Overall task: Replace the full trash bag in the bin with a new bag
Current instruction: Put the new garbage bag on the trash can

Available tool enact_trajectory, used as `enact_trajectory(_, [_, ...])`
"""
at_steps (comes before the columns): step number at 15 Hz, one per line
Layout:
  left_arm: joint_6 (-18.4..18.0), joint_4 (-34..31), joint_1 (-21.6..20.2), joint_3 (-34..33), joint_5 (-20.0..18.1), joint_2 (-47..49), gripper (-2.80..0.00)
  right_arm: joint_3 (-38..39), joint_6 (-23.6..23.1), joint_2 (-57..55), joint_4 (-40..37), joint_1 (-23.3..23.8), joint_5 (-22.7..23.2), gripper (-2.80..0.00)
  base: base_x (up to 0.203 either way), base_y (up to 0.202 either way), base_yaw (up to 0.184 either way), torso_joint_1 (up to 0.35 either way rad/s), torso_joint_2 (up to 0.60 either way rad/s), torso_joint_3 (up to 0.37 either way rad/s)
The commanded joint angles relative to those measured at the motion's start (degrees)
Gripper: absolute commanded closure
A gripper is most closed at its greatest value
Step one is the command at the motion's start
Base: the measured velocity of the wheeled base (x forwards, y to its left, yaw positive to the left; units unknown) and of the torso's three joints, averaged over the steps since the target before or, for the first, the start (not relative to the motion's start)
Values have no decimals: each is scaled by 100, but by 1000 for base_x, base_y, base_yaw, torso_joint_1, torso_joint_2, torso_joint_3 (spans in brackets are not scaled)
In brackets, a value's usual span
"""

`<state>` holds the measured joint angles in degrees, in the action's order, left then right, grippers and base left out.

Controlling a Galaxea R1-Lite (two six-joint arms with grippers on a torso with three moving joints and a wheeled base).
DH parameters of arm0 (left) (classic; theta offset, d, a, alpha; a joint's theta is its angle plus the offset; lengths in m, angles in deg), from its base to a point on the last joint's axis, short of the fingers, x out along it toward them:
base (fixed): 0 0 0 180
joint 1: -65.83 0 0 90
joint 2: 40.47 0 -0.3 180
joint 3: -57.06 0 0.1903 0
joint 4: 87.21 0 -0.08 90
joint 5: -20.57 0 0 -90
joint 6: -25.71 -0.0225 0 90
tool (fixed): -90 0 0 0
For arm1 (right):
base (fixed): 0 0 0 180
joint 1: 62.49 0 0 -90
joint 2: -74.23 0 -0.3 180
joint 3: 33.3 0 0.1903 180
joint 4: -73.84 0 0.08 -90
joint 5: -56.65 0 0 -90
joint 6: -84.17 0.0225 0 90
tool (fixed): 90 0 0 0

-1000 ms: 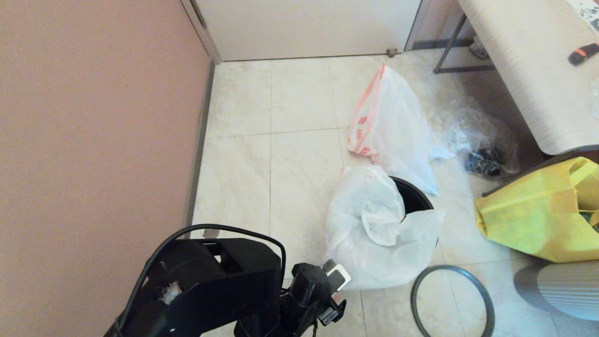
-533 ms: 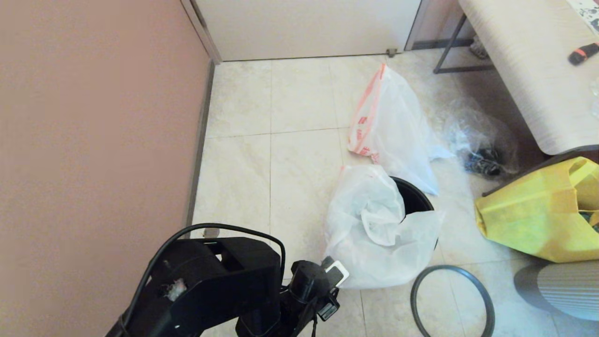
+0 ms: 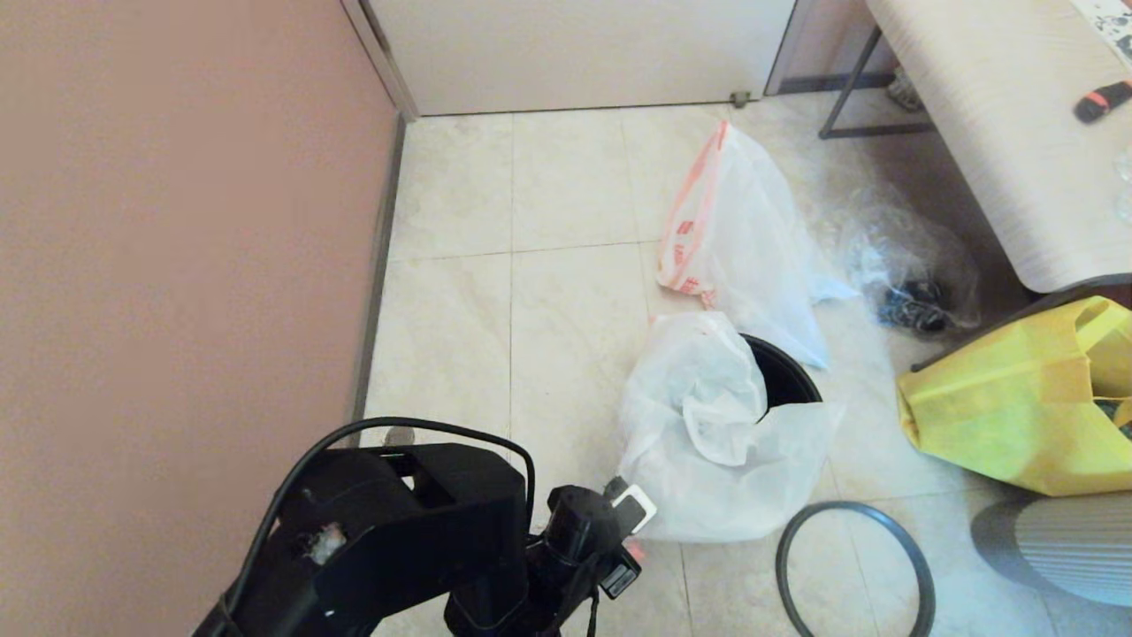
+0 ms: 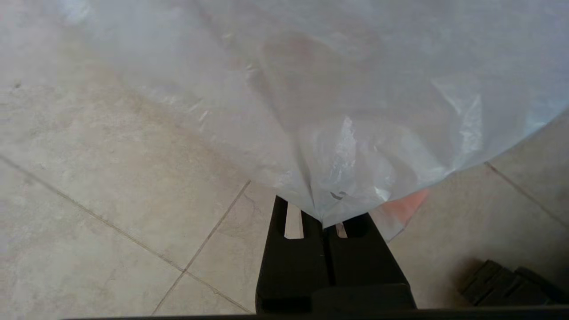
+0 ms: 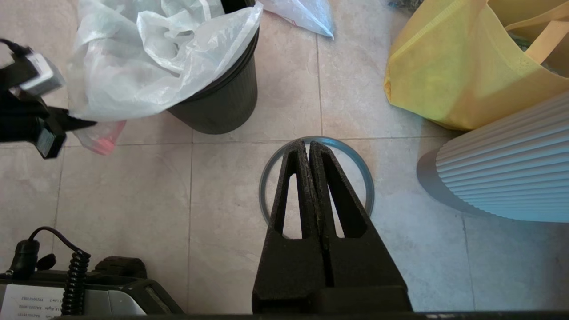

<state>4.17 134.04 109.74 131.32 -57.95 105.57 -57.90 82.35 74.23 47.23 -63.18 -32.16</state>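
The bin (image 3: pixel 783 376) is a small black bucket on the tile floor. The new bag (image 3: pixel 707 442) is thin, white and limp; it drapes over the bin's near-left side and spills outward. My left gripper (image 3: pixel 632 531) is low beside the bin and shut on the bag's lower edge (image 4: pixel 355 195), by its pink band (image 4: pixel 404 209). The full trash bag (image 3: pixel 743 239), with an orange band and red print, lies on the floor behind the bin. The grey rim ring (image 3: pixel 782 553) lies flat in front. My right gripper (image 5: pixel 309 144) hovers shut above the ring (image 5: pixel 351 149), holding nothing.
A yellow tote (image 3: pixel 1017 416) stands right of the bin, with a white ribbed object (image 3: pixel 1061 548) in front of it. A clear bag with dark items (image 3: pixel 911 265) lies under a bench (image 3: pixel 999 115). A pink wall (image 3: pixel 177 221) runs along the left.
My left gripper's fingers have shut on the new bag's lower edge, and it has moved slightly away from me. The bag's near edge shifted a little with it.
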Motion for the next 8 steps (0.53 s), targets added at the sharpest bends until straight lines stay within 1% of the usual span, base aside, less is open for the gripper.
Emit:
enact_trajectory(1, [66, 15, -8, -176, 6, -434, 0, 0, -12, -9, -1, -2, 4, 0, 0, 0, 0, 0, 0, 0])
enact_trajectory(3, [196, -219, 12, -383, -14, -1129, 0, 0, -12, -9, -1, -2, 4, 0, 0, 0, 0, 0, 0, 0])
enact_trajectory(4, [257, -474, 41, -432, -58, -1533, 0, 0, -3, -9, -1, -2, 4, 0, 0, 0, 0, 0, 0, 0])
enact_trajectory(5, [339, -900, 101, -428, -130, -1973, 0, 0, -3, -9, -1, -2, 4, 0, 0, 0, 0, 0, 0, 0])
enact_trajectory(6, [456, -1505, 205, -340, -212, -2352, 0, 0, -3, -9, -1, -2, 4, 0, 0, 0, 0, 0, 0, 0])
enact_trajectory(7, [601, -2262, 356, -129, -272, -2620, 0, 0, -3, -9, -1, -2, 4, 0, 0, 0, 0, 0, 0, 0])
enact_trajectory(8, [763, -2926, 539, 261, -315, -2805, 0, 0, -3, -9, -1, -2, 4, 0, 0, 0, 0, 0, 0, 0])
